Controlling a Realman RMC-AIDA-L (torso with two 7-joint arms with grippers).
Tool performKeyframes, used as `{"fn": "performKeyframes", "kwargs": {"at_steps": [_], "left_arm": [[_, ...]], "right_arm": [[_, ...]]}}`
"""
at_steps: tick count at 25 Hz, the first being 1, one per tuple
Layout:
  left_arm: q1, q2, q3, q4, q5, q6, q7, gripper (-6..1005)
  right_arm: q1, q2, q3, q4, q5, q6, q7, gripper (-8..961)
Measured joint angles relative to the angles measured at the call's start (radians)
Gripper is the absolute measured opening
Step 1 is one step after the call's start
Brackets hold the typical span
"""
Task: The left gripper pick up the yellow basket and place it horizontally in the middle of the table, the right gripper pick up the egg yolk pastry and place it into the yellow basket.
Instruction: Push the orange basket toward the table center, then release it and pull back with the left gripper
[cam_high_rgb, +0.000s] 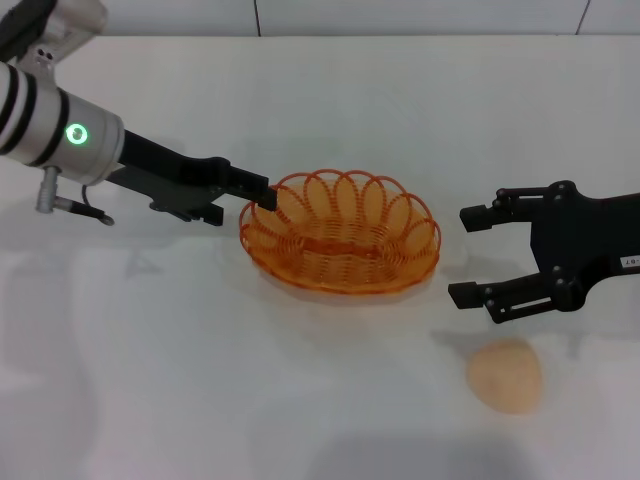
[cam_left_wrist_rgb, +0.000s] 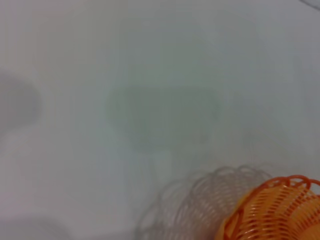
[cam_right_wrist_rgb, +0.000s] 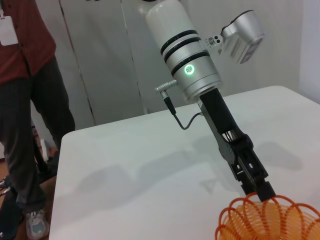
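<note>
The yellow basket (cam_high_rgb: 340, 235) is in the middle of the white table (cam_high_rgb: 200, 380), lying horizontally. My left gripper (cam_high_rgb: 262, 195) is open at its left rim. In the left wrist view the basket (cam_left_wrist_rgb: 275, 210) casts a shadow offset from it. The right wrist view shows the left gripper (cam_right_wrist_rgb: 262, 190) at the basket's rim (cam_right_wrist_rgb: 270, 220). My right gripper (cam_high_rgb: 464, 254) is open and empty, just right of the basket. The egg yolk pastry (cam_high_rgb: 505, 375) lies on the table in front of the right gripper, apart from it.
A person in a red shirt (cam_right_wrist_rgb: 25, 100) stands to the left of the table, seen in the right wrist view. A wall runs behind the table.
</note>
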Motion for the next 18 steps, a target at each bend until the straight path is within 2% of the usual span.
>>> {"fn": "performKeyframes", "kwargs": {"at_steps": [1,8,18], "left_arm": [[0.002,0.001,0.0,0.005,-0.001,0.002,0.004,849],[0.05,-0.002,-0.001,0.118,-0.044,0.009,0.082,877],[0.194,0.013,-0.001,0.279,-0.274,-0.003,0.339,893]], "right_arm": [[0.0,0.0,0.001,0.0,0.001,0.0,0.0,858],[-0.001,-0.002,0.011,0.007,0.003,0.006,0.0,858],[0.006,0.0,0.008,0.013,0.003,0.042,0.0,858]]}}
